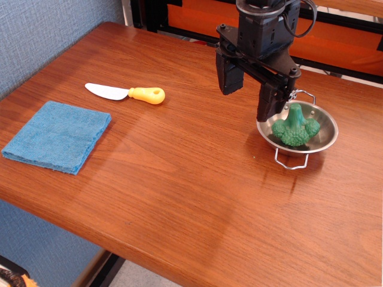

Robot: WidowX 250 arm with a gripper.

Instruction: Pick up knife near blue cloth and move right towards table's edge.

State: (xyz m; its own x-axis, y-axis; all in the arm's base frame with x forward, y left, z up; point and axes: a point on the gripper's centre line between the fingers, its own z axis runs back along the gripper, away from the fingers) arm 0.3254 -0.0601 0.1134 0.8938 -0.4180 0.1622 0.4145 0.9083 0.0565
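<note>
The knife [127,92] lies flat on the table [191,179] at the left, white blade pointing left, yellow-orange handle to the right. The blue cloth [58,135] lies folded just in front of and left of the knife, not touching it. My gripper [249,101] hangs above the table at the right of centre, far from the knife. Its two black fingers [229,76] point down and stand apart with nothing between them.
A small steel bowl [323,122] with wire handles holds a green toy broccoli [295,127], right beside the gripper's right finger. A grey-blue wall runs along the left. Orange and black framework stands behind the table's far edge.
</note>
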